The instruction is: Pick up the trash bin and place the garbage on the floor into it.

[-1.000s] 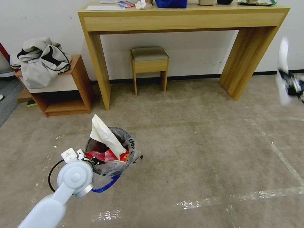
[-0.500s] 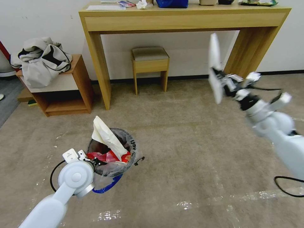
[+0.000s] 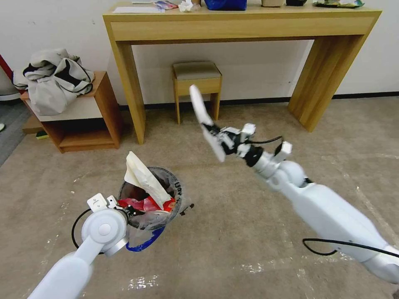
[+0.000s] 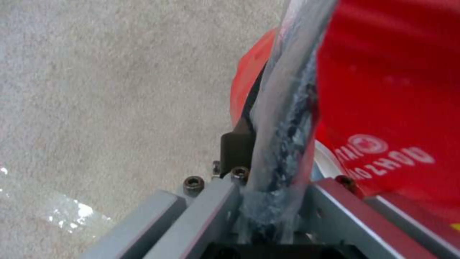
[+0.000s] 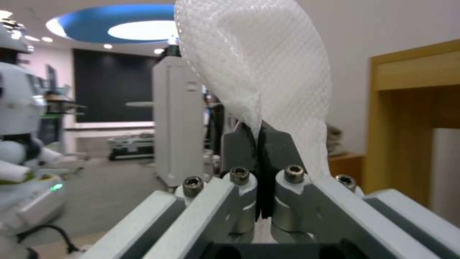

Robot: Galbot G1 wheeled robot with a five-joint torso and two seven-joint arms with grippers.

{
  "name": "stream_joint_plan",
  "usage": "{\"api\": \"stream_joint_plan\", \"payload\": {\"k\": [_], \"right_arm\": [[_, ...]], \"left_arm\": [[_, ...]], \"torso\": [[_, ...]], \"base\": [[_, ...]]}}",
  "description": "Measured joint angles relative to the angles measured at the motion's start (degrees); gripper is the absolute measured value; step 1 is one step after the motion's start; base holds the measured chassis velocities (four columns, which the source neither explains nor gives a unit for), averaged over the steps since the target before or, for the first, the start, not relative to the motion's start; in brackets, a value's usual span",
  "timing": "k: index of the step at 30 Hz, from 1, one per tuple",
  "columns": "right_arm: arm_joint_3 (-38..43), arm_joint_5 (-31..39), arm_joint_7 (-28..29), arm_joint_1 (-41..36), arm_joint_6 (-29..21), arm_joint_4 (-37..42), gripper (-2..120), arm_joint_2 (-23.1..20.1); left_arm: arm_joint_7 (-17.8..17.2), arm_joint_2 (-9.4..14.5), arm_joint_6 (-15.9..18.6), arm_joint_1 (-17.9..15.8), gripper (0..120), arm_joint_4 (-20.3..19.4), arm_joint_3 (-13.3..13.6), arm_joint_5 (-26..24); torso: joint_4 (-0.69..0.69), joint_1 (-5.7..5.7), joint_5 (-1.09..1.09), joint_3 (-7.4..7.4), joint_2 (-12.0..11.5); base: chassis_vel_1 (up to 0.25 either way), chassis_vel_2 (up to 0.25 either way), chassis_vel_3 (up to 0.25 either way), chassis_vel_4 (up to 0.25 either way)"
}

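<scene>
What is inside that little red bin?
In the trash bin: a pale crumpled sheet poking above the rim and red wrappers beneath it. Anything deeper is covered by these and the clear liner.

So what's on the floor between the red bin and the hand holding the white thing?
Nothing: in the head view, only bare floor lies between the trash bin and the right gripper holding white garbage.

Trash bin (image 3: 151, 199) held up by left gripper, front-left; stool (image 3: 196, 85) under counter (image 3: 232, 25) behind (shelf (image 3: 87, 120) at left).
</scene>
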Motion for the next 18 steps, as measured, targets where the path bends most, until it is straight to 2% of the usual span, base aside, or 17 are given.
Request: {"api": "stream_joint_plan", "payload": {"k": [5, 8, 9, 11, 18], "right_arm": [[-3.6, -0.8, -0.5, 1.5, -0.1, -1.4, 0, 3.4], [-7.1, -1.9, -0.9, 3.1, 0.1, -3.6, 0, 7.9], [-7.1, -1.9, -0.9, 3.1, 0.1, -3.6, 0, 7.9], [-8.7, -2.5, -1.0, 4.1, 0.2, -4.9, 0, 11.8], [-11.1, -3.1, -1.1, 4.9, 0.2, -5.8, 0, 15.9]], "left_arm": [[0.1, -0.4, 0.1, 0.3, 0, 0.0, -0.1, 0.0], [0.1, -0.1, 0.1, 0.3, 0, 0.0, -0.2, -0.2], [0.1, -0.1, 0.1, 0.3, 0, 0.0, -0.2, -0.2], [0.1, -0.1, 0.1, 0.6, 0, -0.1, -0.3, -0.2], [0.1, -0.3, 0.2, 1.1, 0, -0.3, -0.5, -0.2]], "torso": [[-0.01, 0.00, 0.00, 0.00, 0.0], [-0.01, 0.00, 0.00, 0.00, 0.0], [-0.01, 0.00, 0.00, 0.00, 0.0], [0.01, 0.00, 0.00, 0.00, 0.0], [0.00, -0.01, 0.00, 0.00, 0.0]], "base": [[0.000, 0.000, 0.000, 0.000], [0.000, 0.000, 0.000, 0.000], [0.000, 0.000, 0.000, 0.000], [0.000, 0.000, 0.000, 0.000], [0.000, 0.000, 0.000, 0.000]]}}
